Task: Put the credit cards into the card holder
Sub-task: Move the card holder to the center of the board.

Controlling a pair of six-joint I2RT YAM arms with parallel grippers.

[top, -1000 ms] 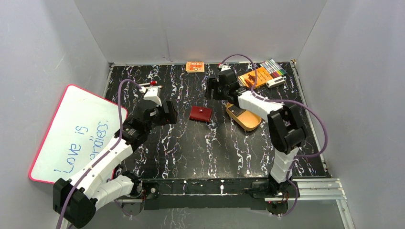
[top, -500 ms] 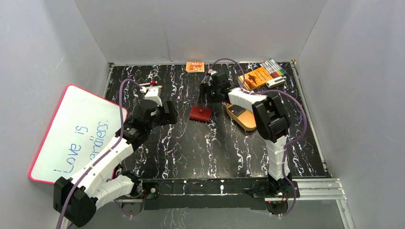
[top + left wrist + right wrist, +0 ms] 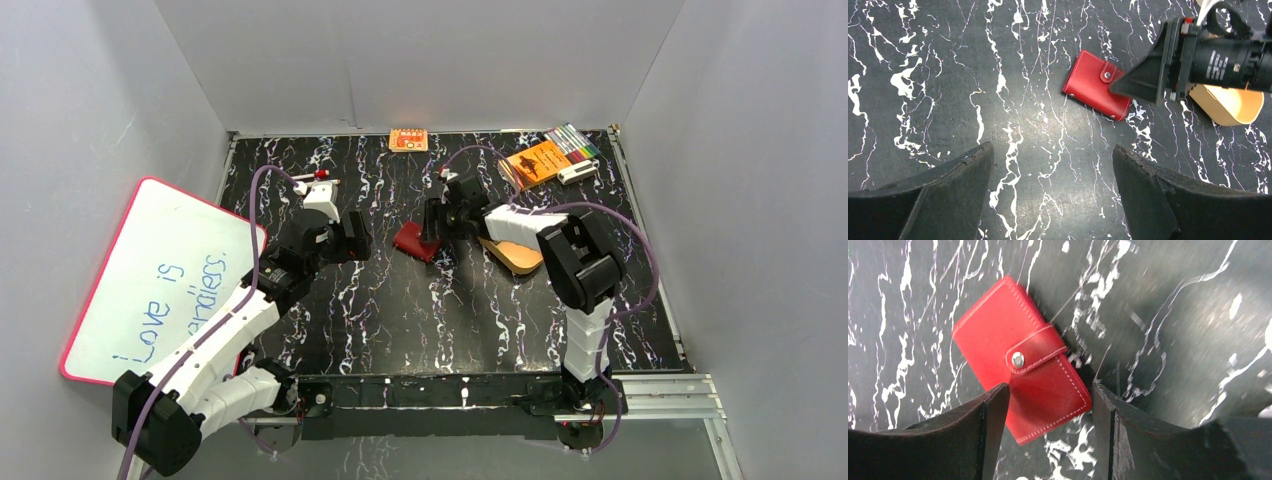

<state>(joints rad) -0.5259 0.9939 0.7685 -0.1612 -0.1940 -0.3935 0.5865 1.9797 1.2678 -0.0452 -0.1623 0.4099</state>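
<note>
The card holder (image 3: 413, 243), a red wallet (image 3: 1018, 357) snapped closed by its tab, lies in the middle of the black marbled table. My right gripper (image 3: 432, 233) is low over its right end. In the right wrist view my right gripper (image 3: 1050, 390) is open, a finger on either side of the wallet's near end, its corner almost against the right finger (image 3: 1105, 410). My left gripper (image 3: 355, 238) hovers to the left of the wallet (image 3: 1096, 92); in the left wrist view it (image 3: 1053, 150) is wide open over bare table. The credit cards are hidden from view.
A tan oval tray (image 3: 520, 258) lies just right of the wallet, partly under my right arm. At the back are an orange booklet (image 3: 535, 162), a marker set (image 3: 572, 140) and a small orange box (image 3: 408, 139). A whiteboard (image 3: 150, 280) leans at the left.
My right gripper has swung left and down from behind the tray onto the wallet's right end, its jaws narrowing. The wallet has shifted slightly. The left arm has stayed still.
</note>
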